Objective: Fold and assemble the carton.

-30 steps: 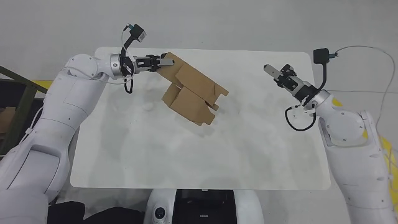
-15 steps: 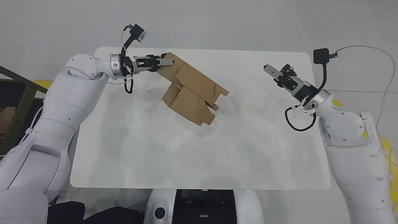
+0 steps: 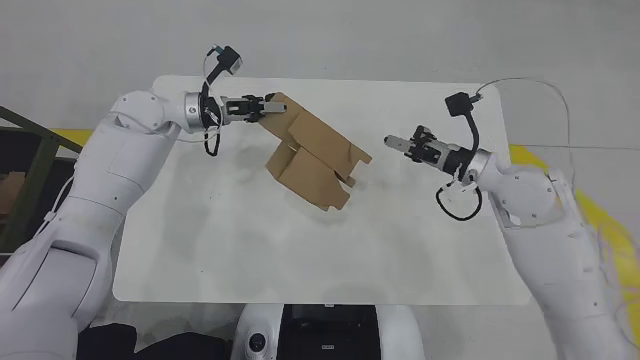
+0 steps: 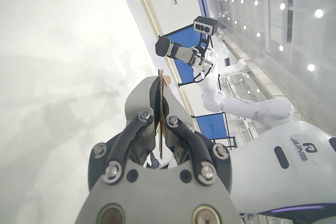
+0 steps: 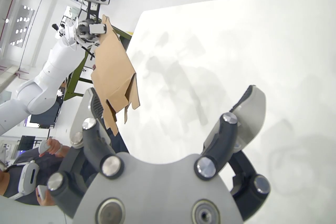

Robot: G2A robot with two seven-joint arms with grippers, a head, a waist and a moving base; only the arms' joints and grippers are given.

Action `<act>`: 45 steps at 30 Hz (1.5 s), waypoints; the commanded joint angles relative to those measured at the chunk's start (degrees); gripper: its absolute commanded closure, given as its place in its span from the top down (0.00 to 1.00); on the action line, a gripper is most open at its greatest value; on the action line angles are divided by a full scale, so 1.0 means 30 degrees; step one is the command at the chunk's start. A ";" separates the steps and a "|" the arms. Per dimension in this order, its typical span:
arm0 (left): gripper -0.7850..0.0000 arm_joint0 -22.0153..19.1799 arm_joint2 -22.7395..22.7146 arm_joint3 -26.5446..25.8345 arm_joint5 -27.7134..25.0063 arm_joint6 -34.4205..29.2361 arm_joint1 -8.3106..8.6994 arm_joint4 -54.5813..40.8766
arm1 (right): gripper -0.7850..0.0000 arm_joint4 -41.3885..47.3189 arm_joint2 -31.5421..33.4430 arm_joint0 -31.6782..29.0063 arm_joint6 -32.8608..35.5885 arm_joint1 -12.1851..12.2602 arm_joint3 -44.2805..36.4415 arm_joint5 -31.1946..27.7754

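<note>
The carton (image 3: 315, 155) is a flat-folded piece of brown cardboard, held over the far-left part of the worktop (image 3: 300, 250). It slants from near the far edge toward the middle. The left gripper (image 3: 272, 107) has its upper corner, the one closest to the far-left corner of the worktop. In the left wrist view the two fingers (image 4: 147, 93) are pressed together on the board, which shows edge-on as a thin strip (image 4: 160, 101) pinched between the pads. From the top, the carton looks like two overlapping panels, a longer one toward the far edge and a shorter one toward the near side, with notched flaps at the end that faces the middle of the worktop. In the right wrist view those flaps (image 5: 131, 101) hang loose at the low end of the sheet, one of them bent a little away from the panel. Whether that low end touches the worktop cannot be told. The right gripper (image 3: 392, 142) sits over the middle of the worktop, somewhat toward the right edge, and points at the flap end of the carton — near it, but apart from it. Its fingers (image 5: 249, 99) are spread wide and hold nothing.
</note>
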 commanded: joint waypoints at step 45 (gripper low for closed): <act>0.00 -0.0914 0.3152 -0.0211 0.1298 -0.2639 -0.1002 -0.1347 | 0.00 0.7681 -0.7009 0.5110 0.8793 -0.0658 0.5843 -0.4331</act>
